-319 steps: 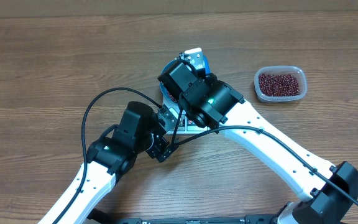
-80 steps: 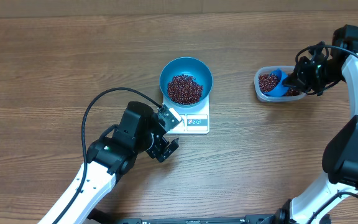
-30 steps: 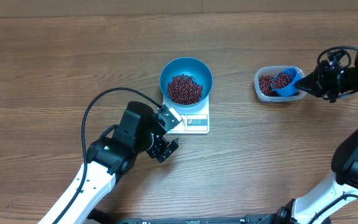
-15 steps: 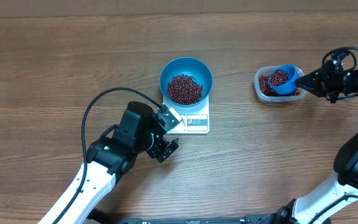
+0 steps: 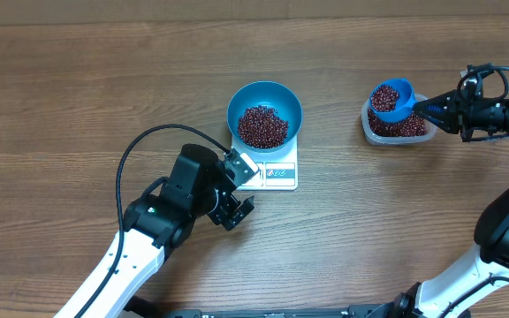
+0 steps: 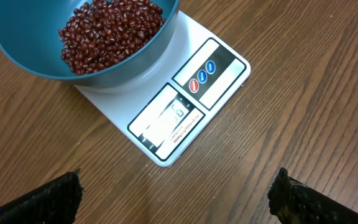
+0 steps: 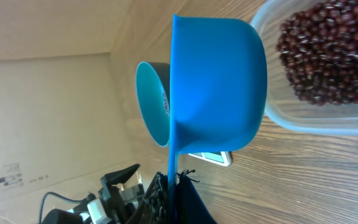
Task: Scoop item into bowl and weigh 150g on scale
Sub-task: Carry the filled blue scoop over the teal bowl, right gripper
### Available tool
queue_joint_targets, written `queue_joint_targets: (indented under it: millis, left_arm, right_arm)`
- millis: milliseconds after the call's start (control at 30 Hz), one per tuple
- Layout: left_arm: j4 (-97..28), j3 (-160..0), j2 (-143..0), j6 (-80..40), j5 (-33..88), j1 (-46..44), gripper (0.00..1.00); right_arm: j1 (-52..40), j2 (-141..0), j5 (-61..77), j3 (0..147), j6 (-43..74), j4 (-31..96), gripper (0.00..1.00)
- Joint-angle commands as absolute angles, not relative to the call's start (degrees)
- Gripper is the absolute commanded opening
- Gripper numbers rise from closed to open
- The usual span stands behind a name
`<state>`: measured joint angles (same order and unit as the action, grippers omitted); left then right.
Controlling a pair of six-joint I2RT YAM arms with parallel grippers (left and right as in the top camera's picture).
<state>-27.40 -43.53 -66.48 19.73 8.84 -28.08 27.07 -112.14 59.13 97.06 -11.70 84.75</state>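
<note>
Right tool (image 5: 429,109) clamped on scoop (image 5: 390,99) handle, beans (image 5: 383,97) heaped, above tub (image 5: 421,134). Tilt in transit spills onto surface (image 5: 78,88); full dump may overshoot bowl (image 5: 264,92) target. Scale (image 5: 277,174) display too blurred to read. Left tool (image 5: 237,212) spread wide, empty.

display (image 6: 165,119) on scale (image 6: 224,79) washed out, perhaps one digit, nothing legible

The table (image 5: 78,88) is matt grained wood, the bowl (image 5: 283,95) and scoop (image 7: 219,81) smooth blue plastic with a soft sheen, the scale (image 6: 166,124) smooth white plastic, the three-o'clock tub (image 7: 316,119) clear plastic, the beans (image 6: 107,34) glossy.
</note>
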Motion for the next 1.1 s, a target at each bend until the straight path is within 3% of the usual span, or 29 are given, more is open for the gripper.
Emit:
queue_joint_targets:
  millis: [0, 433, 1067]
  left_arm:
    - [-27.2, -43.2, -65.9, 20.6, 9.7, -27.8, 0.99]
    - [-27.2, -43.2, -65.9, 20.6, 9.7, -27.8, 1.00]
    - [-27.2, -43.2, -65.9, 20.6, 9.7, -27.8, 0.99]
  right_arm:
    - [27.3, -108.3, 63.2, 98.8, -13.8, 85.1, 0.04]
    - [20.7, -102.3, 64.8, 101.8, -12.5, 84.7, 0.04]
    - [-1.9, -102.2, 52.4, 101.8, 8.6, 65.5, 0.04]
